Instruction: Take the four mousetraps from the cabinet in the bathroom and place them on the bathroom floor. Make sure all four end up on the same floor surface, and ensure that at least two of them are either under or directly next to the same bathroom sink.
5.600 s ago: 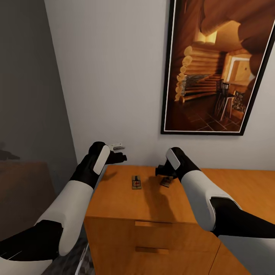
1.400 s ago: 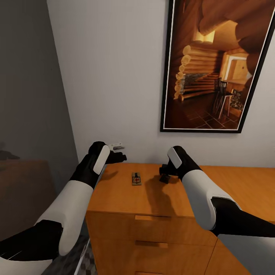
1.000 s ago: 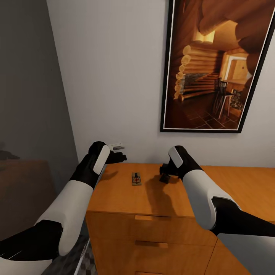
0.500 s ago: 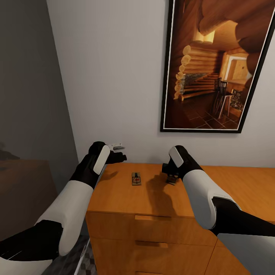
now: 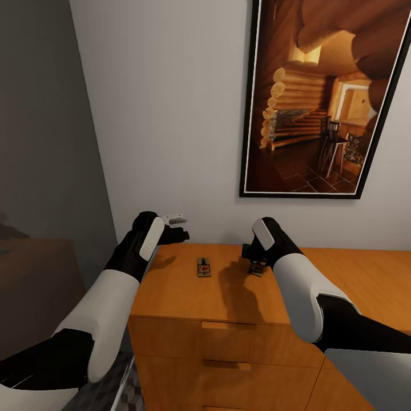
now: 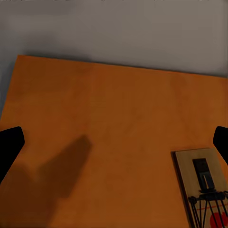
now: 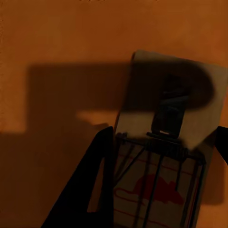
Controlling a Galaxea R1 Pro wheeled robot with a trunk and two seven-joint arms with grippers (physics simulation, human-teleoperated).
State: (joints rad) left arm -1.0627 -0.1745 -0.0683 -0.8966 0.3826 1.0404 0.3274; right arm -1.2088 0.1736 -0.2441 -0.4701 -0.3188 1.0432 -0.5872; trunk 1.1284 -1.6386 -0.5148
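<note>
Mousetraps lie on the flat top of the cabinet (image 5: 188,297): one mousetrap (image 5: 204,267) rests flat on the wood, back from the front edge and nearer the left end, its length running toward the wall; the left wrist view catches the same trap (image 6: 202,187) off to one side, its wire parts and a red mark visible; a second mousetrap (image 5: 256,268) sits further along toward the right, close to the back edge, turned slightly, lying flat on the wood; the right gripper (image 5: 255,261) hangs directly over it, and in the right wrist view the trap (image 7: 166,161) lies between the two dark fingers (image 7: 92,185), one of them against its side, so the jaws appear clamped on it; the left gripper (image 5: 177,233) hovers above the cabinet's back left corner, its jaws spread wide and holding nothing; two drawer fronts with bar handles (image 5: 220,326) show below the front edge; a framed picture (image 5: 328,97) of a log interior hangs on the white wall above the cabinet.
</note>
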